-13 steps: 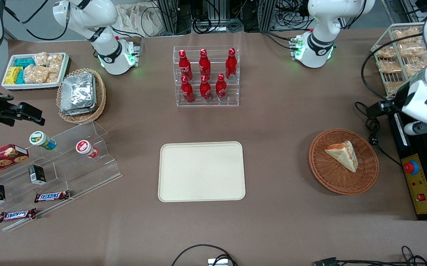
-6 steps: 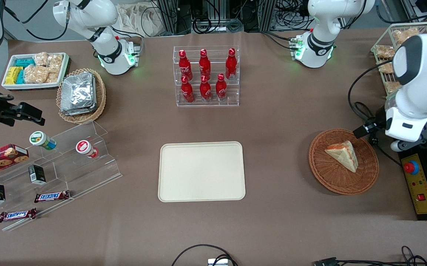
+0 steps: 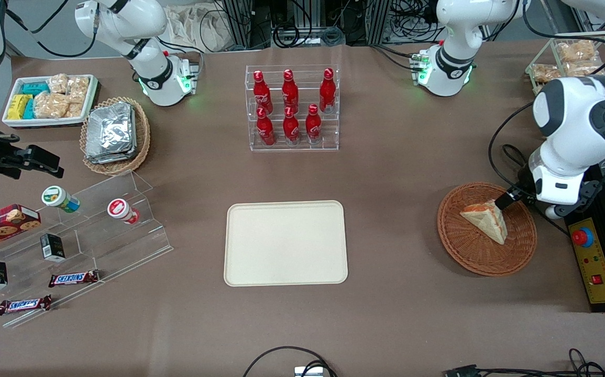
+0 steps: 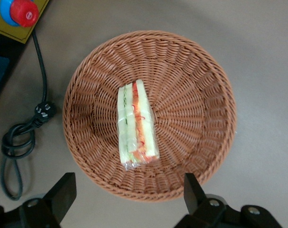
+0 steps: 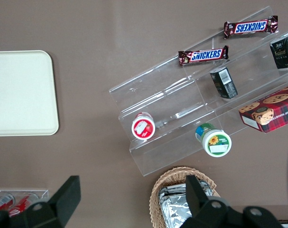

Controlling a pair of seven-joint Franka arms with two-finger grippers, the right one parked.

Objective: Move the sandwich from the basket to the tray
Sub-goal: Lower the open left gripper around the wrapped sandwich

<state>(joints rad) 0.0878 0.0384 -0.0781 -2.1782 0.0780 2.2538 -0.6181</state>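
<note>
The sandwich (image 3: 485, 220) (image 4: 136, 124), a wrapped wedge showing red, orange and green stripes, lies in the reddish-brown wicker basket (image 3: 470, 259) (image 4: 196, 95) toward the working arm's end of the table. My gripper (image 3: 522, 204) (image 4: 128, 190) hangs open above the basket's rim, its fingers wide apart and holding nothing. One black fingertip (image 3: 505, 201) shows just above the sandwich's corner; the arm's white body hides the other in the front view. The cream tray (image 3: 285, 243) (image 5: 20, 95) lies bare at mid-table.
A control box with a red stop button (image 3: 582, 237) (image 4: 20, 9) and a coiled black cable (image 4: 20, 137) lie beside the basket. A rack of red bottles (image 3: 292, 107) stands farther from the camera than the tray. A wire rack of snack packets (image 3: 569, 57) stands near the arm.
The left arm has come down almost straight beside the basket, and its gripper now hangs over the basket's rim. The sandwich has not moved.
</note>
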